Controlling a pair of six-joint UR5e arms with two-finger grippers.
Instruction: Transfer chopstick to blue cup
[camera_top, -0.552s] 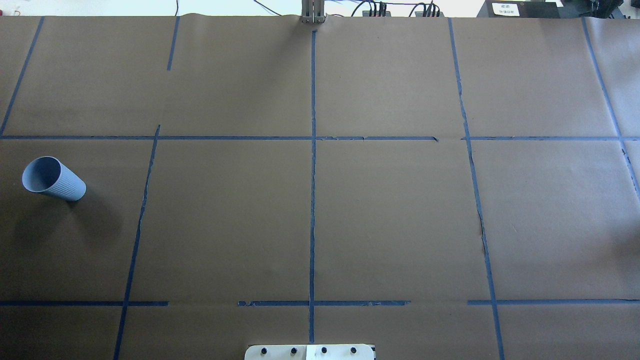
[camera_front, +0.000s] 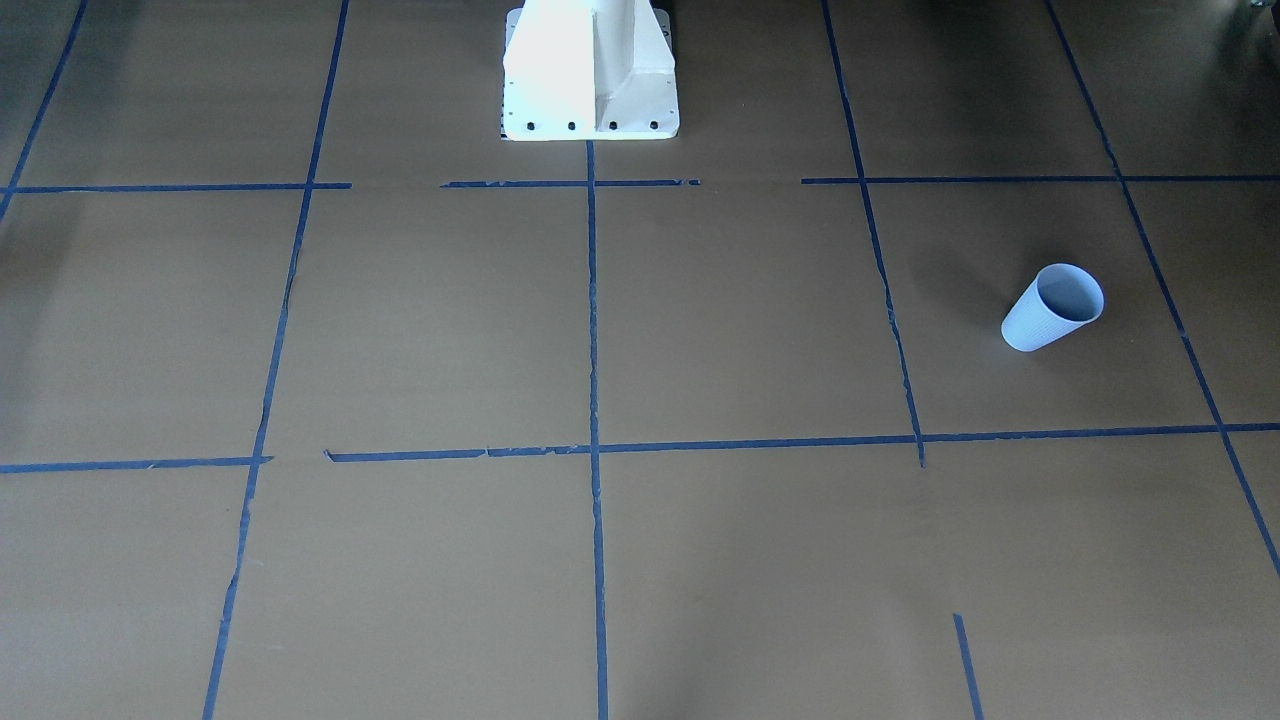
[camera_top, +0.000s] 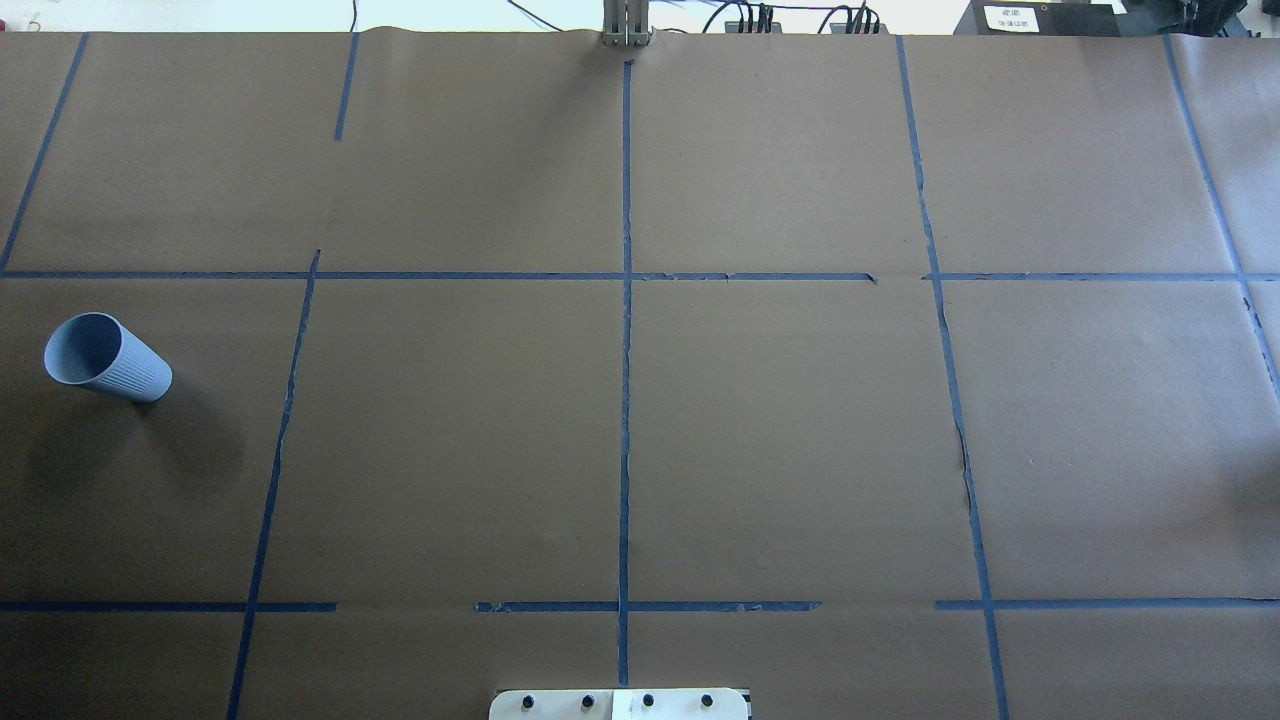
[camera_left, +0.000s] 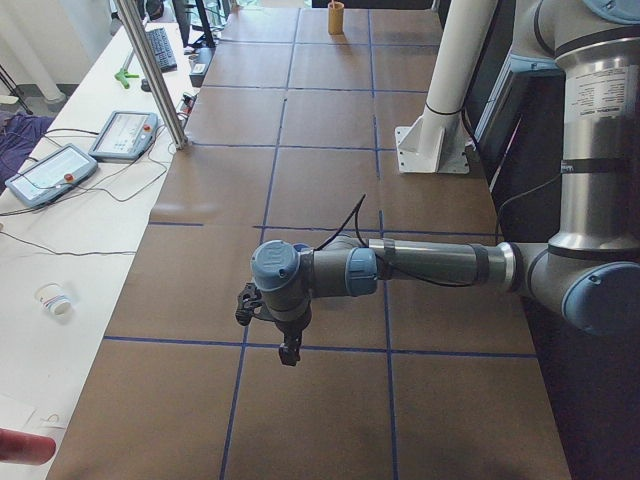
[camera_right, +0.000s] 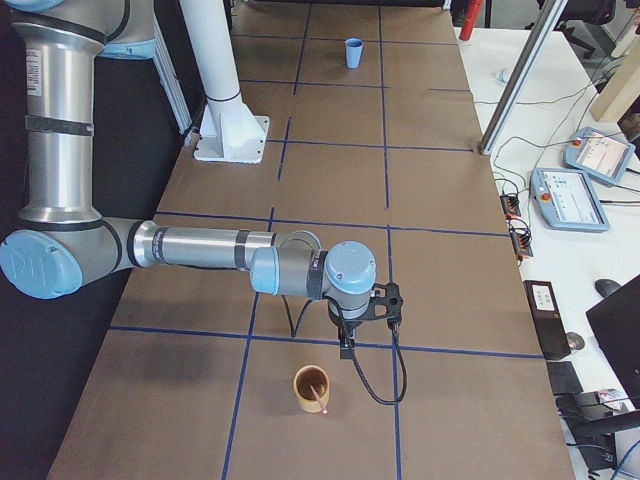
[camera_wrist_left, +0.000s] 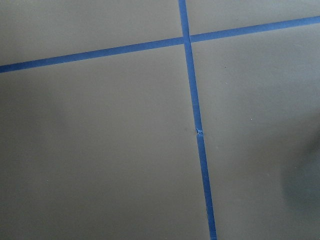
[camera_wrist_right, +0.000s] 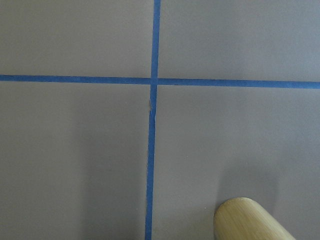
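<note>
The blue cup (camera_top: 105, 358) stands upright at the table's left side, empty; it also shows in the front-facing view (camera_front: 1050, 308) and far off in the right side view (camera_right: 353, 52). A thin reddish chopstick (camera_right: 320, 401) leans in a tan wooden cup (camera_right: 300, 398) at the table's right end; that cup's side shows in the right wrist view (camera_wrist_right: 250, 220). My right gripper (camera_right: 345, 350) hangs just above and behind the wooden cup. My left gripper (camera_left: 290, 352) hangs over the table's left end. I cannot tell whether either gripper is open or shut.
The white robot base (camera_front: 590, 70) stands at the table's near-robot edge. Blue tape lines grid the brown paper. A side bench holds teach pendants (camera_right: 580, 195) and a metal post (camera_right: 510, 90). The tan cup also shows far off in the left side view (camera_left: 335, 17).
</note>
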